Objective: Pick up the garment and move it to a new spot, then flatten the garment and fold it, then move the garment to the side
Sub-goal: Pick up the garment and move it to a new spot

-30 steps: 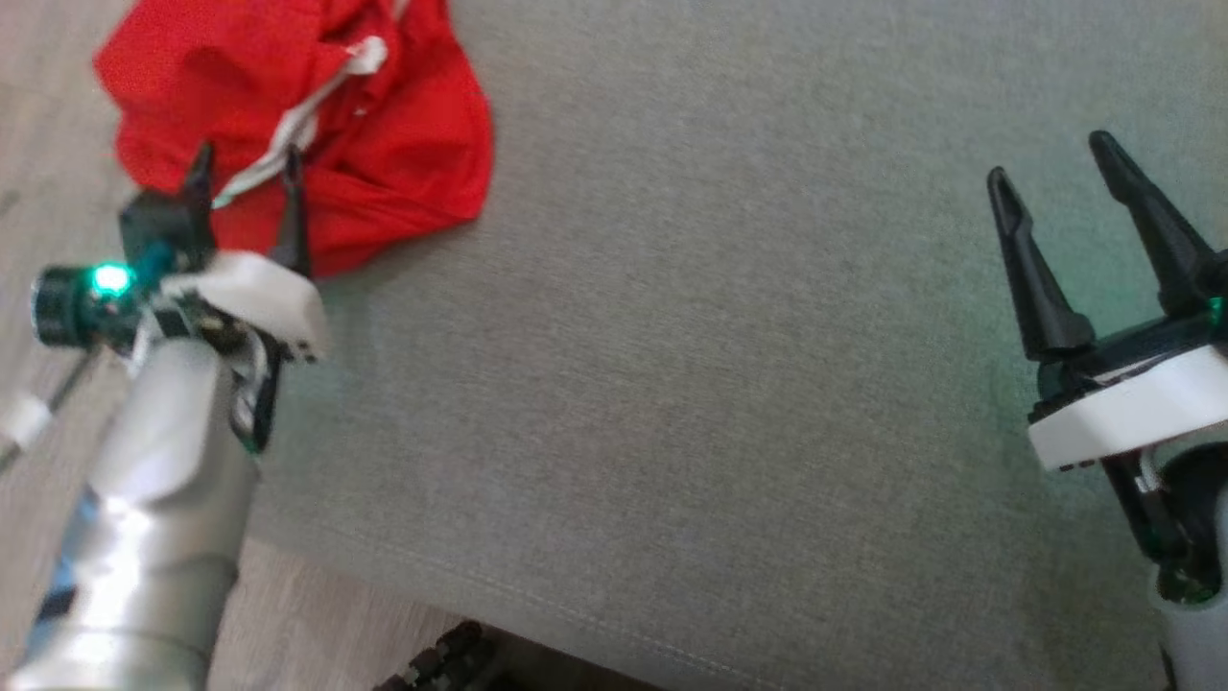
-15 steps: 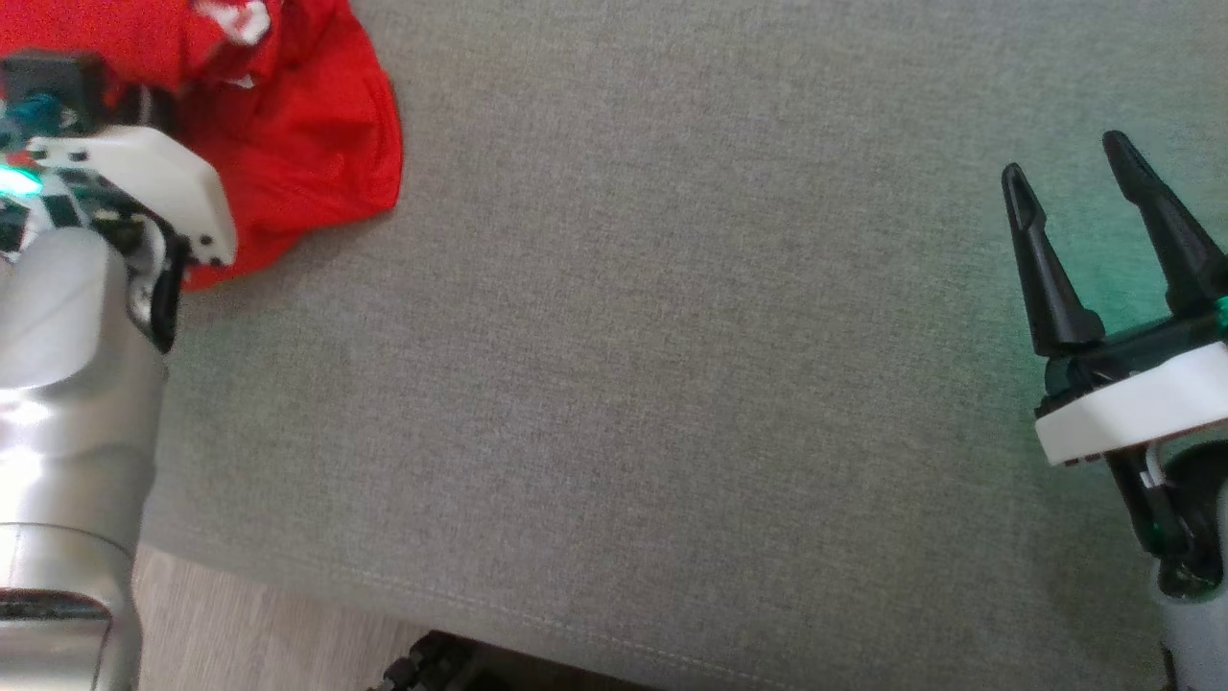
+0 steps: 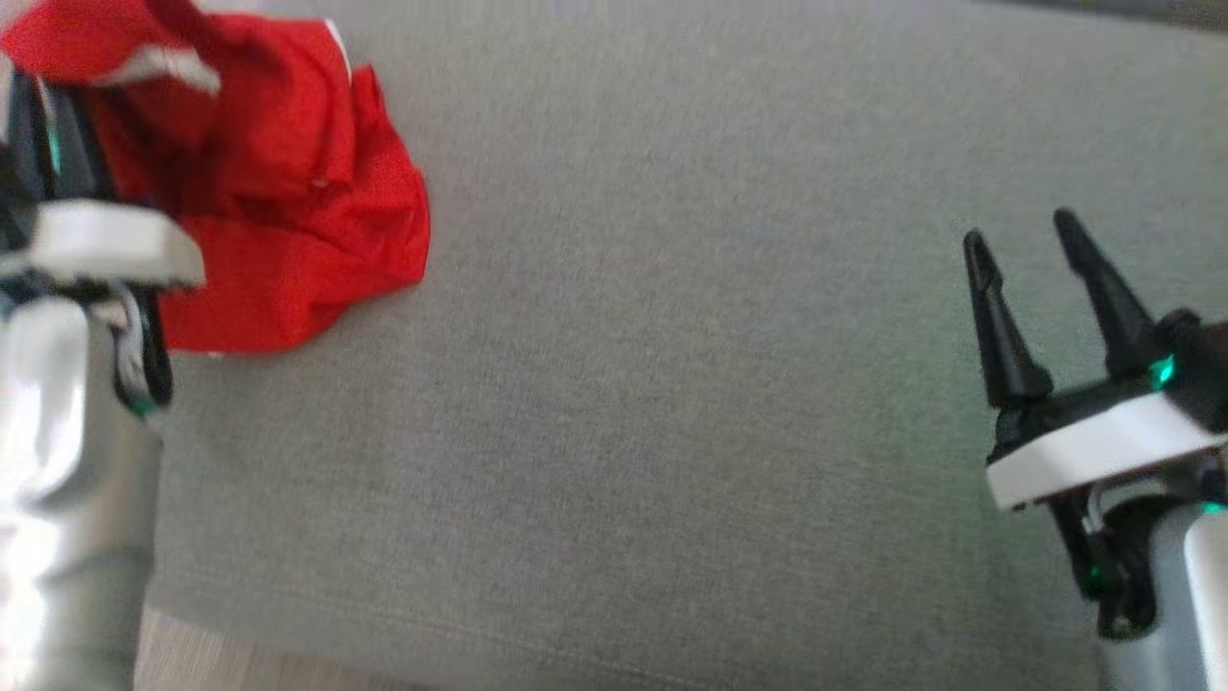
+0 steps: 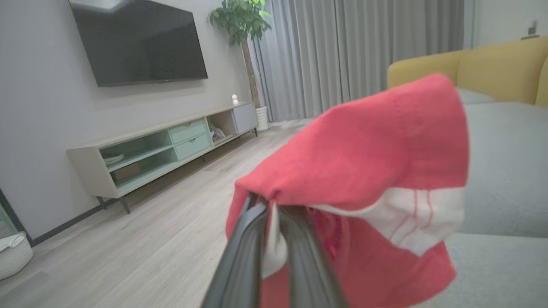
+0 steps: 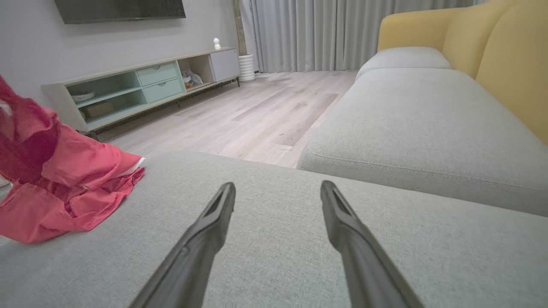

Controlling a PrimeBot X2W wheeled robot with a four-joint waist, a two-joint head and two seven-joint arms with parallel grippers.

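The garment (image 3: 288,221) is red with white trim and lies crumpled at the far left of a grey sofa cushion (image 3: 672,384). One bunched part of it is lifted. In the left wrist view my left gripper (image 4: 272,205) is shut on a fold of the garment (image 4: 364,162), which drapes over and to the right of the fingertips. In the head view my left forearm (image 3: 67,461) rises along the left edge, its fingertips hidden by the cloth. My right gripper (image 3: 1019,230) hovers open over the cushion's right side, far from the garment (image 5: 64,188), with nothing between its fingers (image 5: 205,231).
A second grey cushion (image 5: 419,111) and a yellow sofa back (image 5: 505,55) lie beyond my right gripper. Wood floor (image 5: 257,115) borders the cushion's left side. A low TV cabinet (image 4: 150,149), a wall TV (image 4: 141,42) and a potted plant (image 4: 239,21) stand across the room.
My left gripper went from open over the garment to shut on it, and the gripped part has risen. The head camera has shifted. The right gripper stays open.
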